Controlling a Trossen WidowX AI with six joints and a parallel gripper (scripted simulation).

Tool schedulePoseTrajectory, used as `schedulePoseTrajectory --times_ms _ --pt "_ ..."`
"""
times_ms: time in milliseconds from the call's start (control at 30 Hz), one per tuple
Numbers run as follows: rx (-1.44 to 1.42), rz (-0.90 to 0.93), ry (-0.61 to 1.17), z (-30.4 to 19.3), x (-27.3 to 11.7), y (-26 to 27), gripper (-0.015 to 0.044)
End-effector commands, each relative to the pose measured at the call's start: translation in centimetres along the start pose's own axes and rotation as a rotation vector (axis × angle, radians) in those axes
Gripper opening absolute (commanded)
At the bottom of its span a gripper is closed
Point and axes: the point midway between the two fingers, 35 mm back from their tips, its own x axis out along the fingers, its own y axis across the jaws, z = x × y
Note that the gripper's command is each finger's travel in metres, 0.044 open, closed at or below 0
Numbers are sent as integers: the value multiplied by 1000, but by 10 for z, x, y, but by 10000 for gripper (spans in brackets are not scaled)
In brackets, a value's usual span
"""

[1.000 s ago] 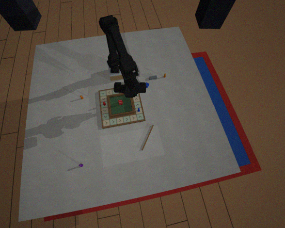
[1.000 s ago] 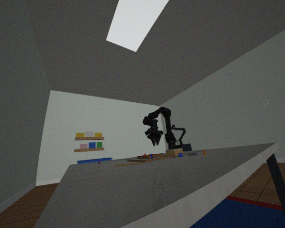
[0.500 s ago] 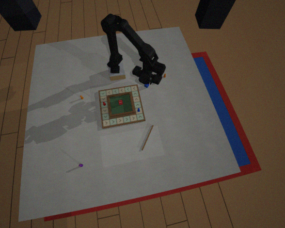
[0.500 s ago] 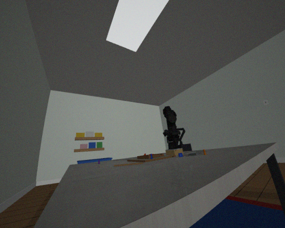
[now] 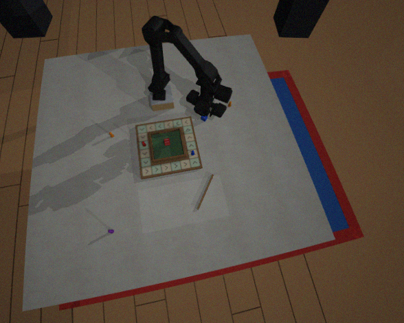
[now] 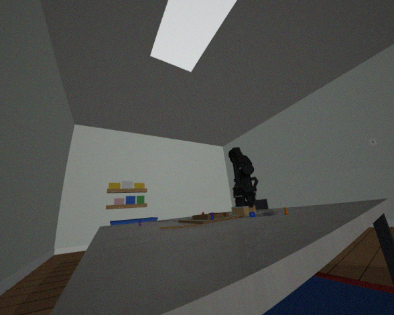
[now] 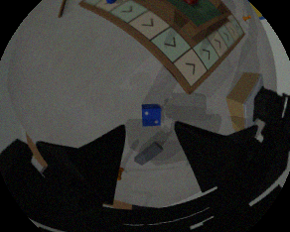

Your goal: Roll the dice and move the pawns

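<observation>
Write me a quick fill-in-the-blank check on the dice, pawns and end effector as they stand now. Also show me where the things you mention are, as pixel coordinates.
The red die (image 5: 166, 141) lies inside the ____.
The ____ die is still to be dropped in.
The end effector (image 5: 214, 116) (image 7: 151, 127) is ____, holding nothing.
The pawn on the board's track nearer the wooden stick (image 5: 205, 192) is ____.

Missing words: tray; blue; open; blue

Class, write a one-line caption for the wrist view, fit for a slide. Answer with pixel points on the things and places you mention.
Open gripper (image 5: 209, 117) (image 7: 151, 127) above the table, the blue die (image 5: 204, 118) (image 6: 252, 214) (image 7: 151, 115) ahead of its fingertips, game board (image 5: 170, 169) (image 6: 190, 221) (image 7: 190, 89) beyond.
</observation>
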Motion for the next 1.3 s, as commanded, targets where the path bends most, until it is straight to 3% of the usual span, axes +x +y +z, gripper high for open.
schedulePoseTrajectory --times_ms 0,767,967,1167,1267 --pt "4 -10 -7 1 8 -3 275" --pt "4 -10 -7 1 41 -4 275" --pt "4 -10 -7 1 41 -4 118" --pt "4 -10 -7 1 41 -4 78" --pt "22 -1 -9 4 38 -2 0"
